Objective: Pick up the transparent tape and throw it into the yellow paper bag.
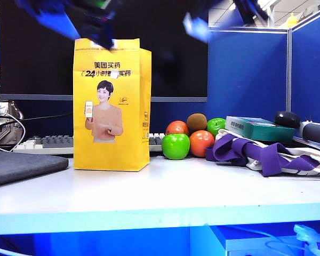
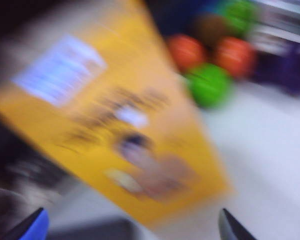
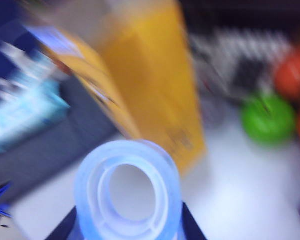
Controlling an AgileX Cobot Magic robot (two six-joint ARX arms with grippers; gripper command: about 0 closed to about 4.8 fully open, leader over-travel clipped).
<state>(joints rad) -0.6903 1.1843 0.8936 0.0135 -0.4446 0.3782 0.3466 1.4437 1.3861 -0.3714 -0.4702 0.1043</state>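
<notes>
The yellow paper bag (image 1: 111,106) stands upright on the white desk, printed with a woman in an orange top. The transparent tape (image 3: 127,192), a pale bluish ring, sits between the dark fingers of my right gripper (image 3: 127,227), which is shut on it, with the bag (image 3: 150,75) just beyond. My left gripper (image 2: 132,225) is open and holds nothing; the bag's printed face (image 2: 125,115) fills its view. In the exterior view both arms are motion-blurred at the top: the left (image 1: 90,21) over the bag's mouth, the right (image 1: 197,24) to its right.
Behind the bag are a monitor (image 1: 165,53) and a keyboard (image 1: 48,143). To its right lie a green apple (image 1: 175,145), orange fruit (image 1: 201,143), a kiwi (image 1: 196,121), a purple-and-white cloth (image 1: 266,154) and a teal box (image 1: 258,128). A dark pad (image 1: 21,165) lies at the left.
</notes>
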